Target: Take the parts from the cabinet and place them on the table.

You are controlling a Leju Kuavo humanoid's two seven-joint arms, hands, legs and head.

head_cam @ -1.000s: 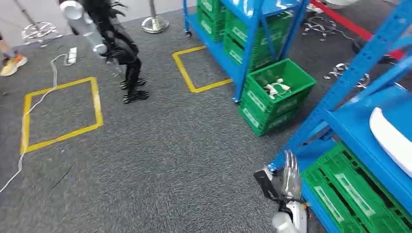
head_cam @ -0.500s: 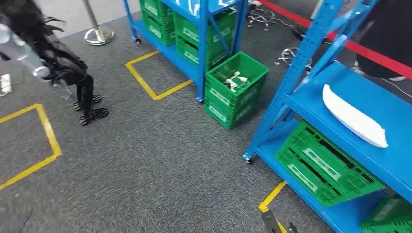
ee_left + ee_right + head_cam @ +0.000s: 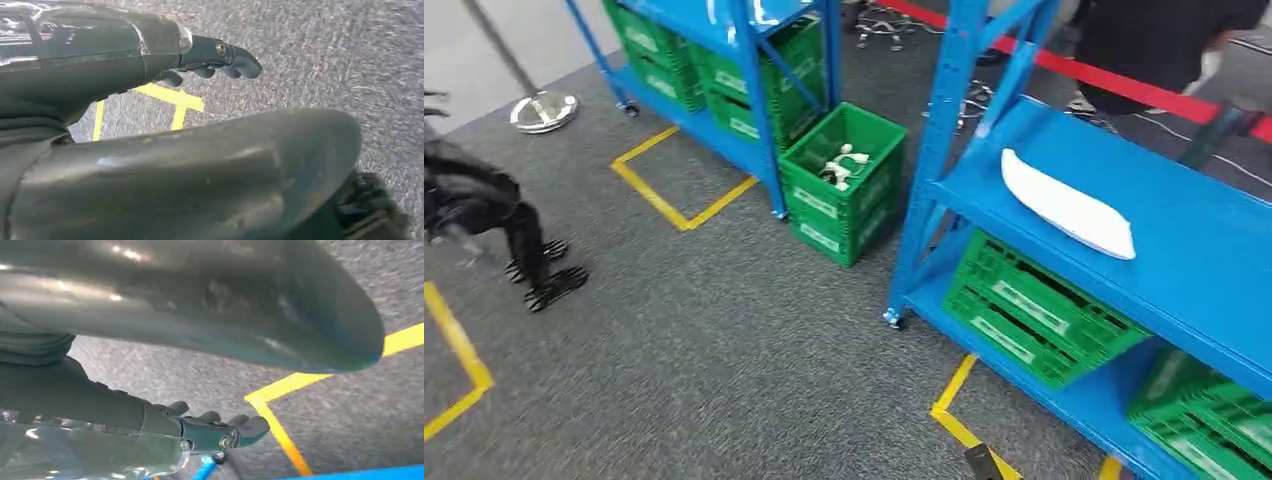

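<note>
My view has swung to the blue cabinet (image 3: pixel 1184 250) and its white part (image 3: pixel 1066 207); the left robot hand (image 3: pixel 220 57) and right robot hand (image 3: pixel 220 432) hang empty, fingers loosely apart.

Yellow tape lines (image 3: pixel 682 205) mark the grey carpet floor (image 3: pixel 704 330); a red barrier strip (image 3: pixel 1124 85) runs behind; a chrome stanchion base (image 3: pixel 542 110) stands near.

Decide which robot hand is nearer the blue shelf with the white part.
Right. The right robot hand hangs low beside the shelf; the left robot hand hangs over carpet by yellow tape.

Dark grey hand (image 3: pixel 220 57), silver screw
</note>
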